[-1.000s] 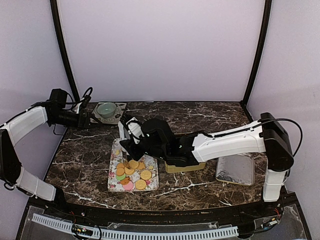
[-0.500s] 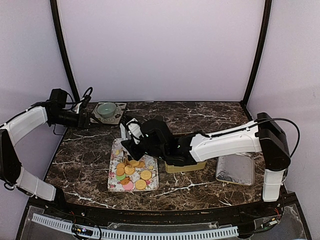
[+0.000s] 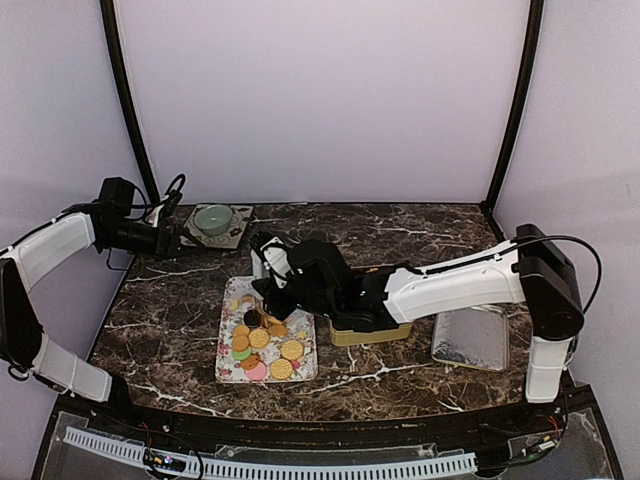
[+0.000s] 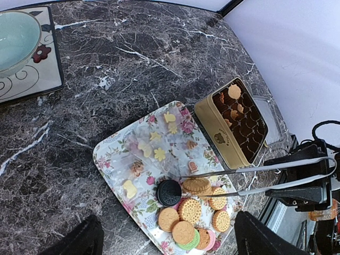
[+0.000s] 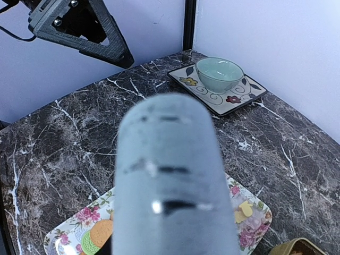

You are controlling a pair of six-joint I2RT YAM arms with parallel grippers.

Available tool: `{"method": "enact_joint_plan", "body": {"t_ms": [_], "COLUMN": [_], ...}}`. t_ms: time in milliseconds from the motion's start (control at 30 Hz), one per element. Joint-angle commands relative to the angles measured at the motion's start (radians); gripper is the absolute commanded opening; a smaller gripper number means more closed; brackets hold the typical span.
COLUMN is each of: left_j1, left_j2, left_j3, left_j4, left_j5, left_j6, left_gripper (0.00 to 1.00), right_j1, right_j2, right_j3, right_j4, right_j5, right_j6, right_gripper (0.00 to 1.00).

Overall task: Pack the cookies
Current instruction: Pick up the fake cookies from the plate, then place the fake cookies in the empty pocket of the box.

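Tongs (image 4: pixel 239 178) at the cookies (image 4: pixel 191 210)
The right hand (image 4: pixel 300 183) pinched the tongs, tips either side of one golden cookie (image 4: pixel 196 185) on the tray (image 4: pixel 114 154) just ahead; light, brittle, probably best nipped gently at opposite edges. The left hand (image 3: pixel 172 238) was spread, well apart.

Green bowl (image 3: pixel 213 217) on patterned mat (image 3: pixel 238 233); silver tray (image 3: pixel 470 338) far right.

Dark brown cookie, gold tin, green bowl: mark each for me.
dark brown cookie (image 4: pixel 169 192), left wrist view, centre of its top face.
gold tin (image 4: pixel 217 134), left wrist view, its outer side wall.
green bowl (image 5: pixel 219 78), right wrist view, its outer wall.
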Motion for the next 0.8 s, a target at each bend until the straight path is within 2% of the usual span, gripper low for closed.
{"method": "enact_joint_plan", "body": {"t_ms": [0, 133, 467, 767], "left_j1": [0.008, 0.008, 0.007, 0.008], "left_j2": [-0.008, -0.002, 0.000, 0.007], "left_j3": [0.008, 0.012, 0.021, 0.032], "left_j4": [-0.020, -0.018, -0.019, -0.017], "left_j5": [0.024, 0.028, 0.036, 0.042], "left_j6": [0.011, 0.006, 0.003, -0.004], "left_gripper": [0.88, 0.88, 0.87, 0.88], "right_j1": [-0.015, -0.015, -0.040, -0.147], "right_j2": [-0.051, -0.066, -0.162, -0.413], "right_j3": [-0.033, -0.027, -0.037, -0.236], "right_j4": [0.039, 0.040, 0.028, 0.018], "right_j5": [0.022, 0.029, 0.063, 0.138], "right_j6": [-0.003, -0.003, -0.041, -0.051], "right_gripper": [0.30, 0.21, 0.20, 0.19]}}
